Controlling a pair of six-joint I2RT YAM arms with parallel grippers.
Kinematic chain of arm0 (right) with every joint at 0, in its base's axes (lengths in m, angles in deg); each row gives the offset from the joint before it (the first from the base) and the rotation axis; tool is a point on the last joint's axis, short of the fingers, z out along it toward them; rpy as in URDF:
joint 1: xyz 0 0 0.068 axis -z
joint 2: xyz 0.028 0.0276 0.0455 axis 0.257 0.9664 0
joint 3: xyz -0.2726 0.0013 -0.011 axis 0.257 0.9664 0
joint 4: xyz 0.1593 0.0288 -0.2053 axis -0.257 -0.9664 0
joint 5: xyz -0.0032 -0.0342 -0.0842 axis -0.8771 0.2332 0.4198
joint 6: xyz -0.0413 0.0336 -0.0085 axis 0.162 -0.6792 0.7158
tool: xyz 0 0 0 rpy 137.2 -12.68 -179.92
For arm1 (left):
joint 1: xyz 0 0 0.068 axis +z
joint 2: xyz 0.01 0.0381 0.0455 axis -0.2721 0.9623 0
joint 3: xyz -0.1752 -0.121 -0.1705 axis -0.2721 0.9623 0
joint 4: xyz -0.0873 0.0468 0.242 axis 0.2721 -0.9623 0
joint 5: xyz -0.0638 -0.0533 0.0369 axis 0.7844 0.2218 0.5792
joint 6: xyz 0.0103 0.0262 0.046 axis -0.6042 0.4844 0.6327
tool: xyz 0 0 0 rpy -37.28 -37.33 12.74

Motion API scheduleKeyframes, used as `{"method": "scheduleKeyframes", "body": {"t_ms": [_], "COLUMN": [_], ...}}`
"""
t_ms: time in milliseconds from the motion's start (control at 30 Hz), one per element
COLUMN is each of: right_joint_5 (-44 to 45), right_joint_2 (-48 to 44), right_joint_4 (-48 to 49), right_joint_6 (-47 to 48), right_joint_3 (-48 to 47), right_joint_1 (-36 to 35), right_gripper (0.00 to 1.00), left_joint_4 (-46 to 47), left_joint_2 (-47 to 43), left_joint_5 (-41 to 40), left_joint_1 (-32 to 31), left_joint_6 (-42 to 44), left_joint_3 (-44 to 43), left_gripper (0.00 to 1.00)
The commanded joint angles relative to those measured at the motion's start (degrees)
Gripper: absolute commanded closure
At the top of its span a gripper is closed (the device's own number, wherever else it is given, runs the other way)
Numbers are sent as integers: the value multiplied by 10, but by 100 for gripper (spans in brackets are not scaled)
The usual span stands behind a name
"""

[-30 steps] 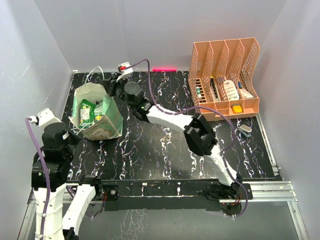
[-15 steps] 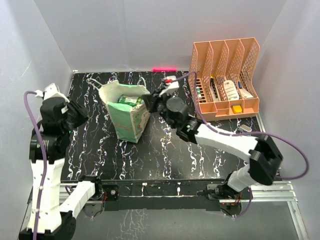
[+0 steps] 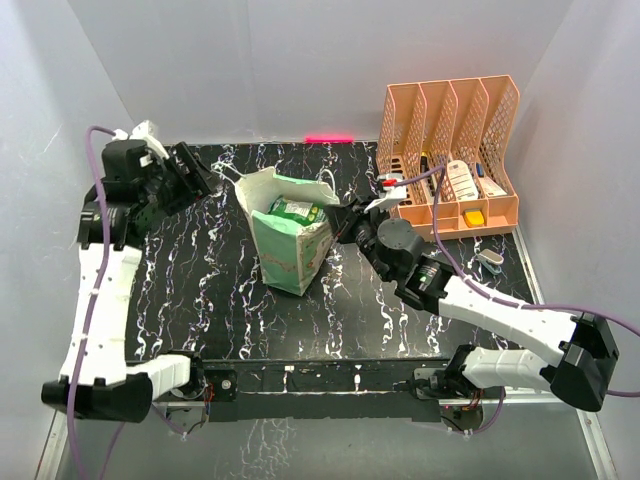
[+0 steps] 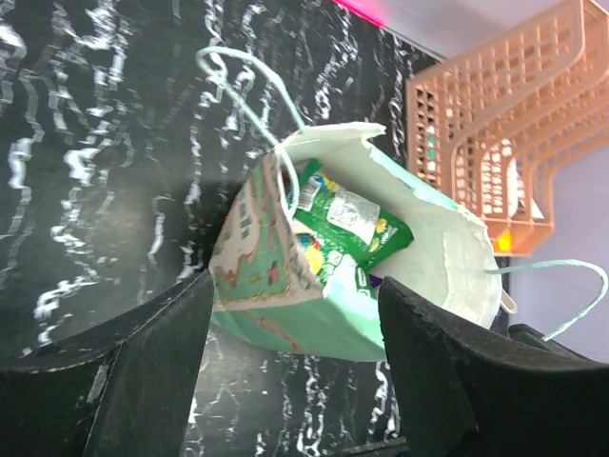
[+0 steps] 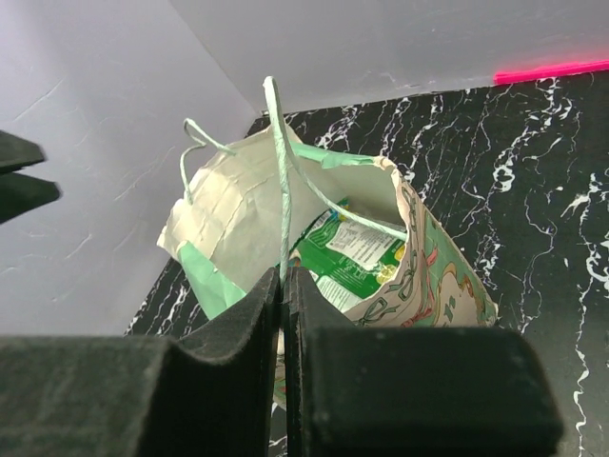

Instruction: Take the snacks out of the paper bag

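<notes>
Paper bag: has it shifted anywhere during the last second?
Yes. The paper bag has moved rightward, ending closer to the peach organizer.

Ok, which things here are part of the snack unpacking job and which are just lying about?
In the job: paper bag, its string handle pinched by the right gripper, green snack packet inside, open left gripper.
Lying about: peach mesh organizer, small grey item near it.
</notes>
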Motion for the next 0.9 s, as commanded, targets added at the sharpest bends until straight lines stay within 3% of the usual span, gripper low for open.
{"method": "scheduleKeyframes", "body": {"t_ms": [0,200,333,700,867], "right_joint_5": [25,35,39,40,38], "right_joint_2": [-37,-48,-50,-49,-41], "right_joint_4": [62,61,62,69,70], "right_joint_6": [-1,8,10,5,0], "right_joint_3": [-9,-5,-2,12,7], "right_joint_1": [1,2,1,1,1], "right_gripper": [93,93,93,93,93], "left_joint_4": [84,140,220,259,229], "left_joint_2": [35,60,50,91,116], "left_joint_5": [93,66,83,72,47], "left_joint_1": [0,2,3,3,3], "left_joint_6": [-39,-108,-149,-139,-131], "left_joint_3": [18,59,136,151,132], "left_gripper": [32,48,48,43,55]}}
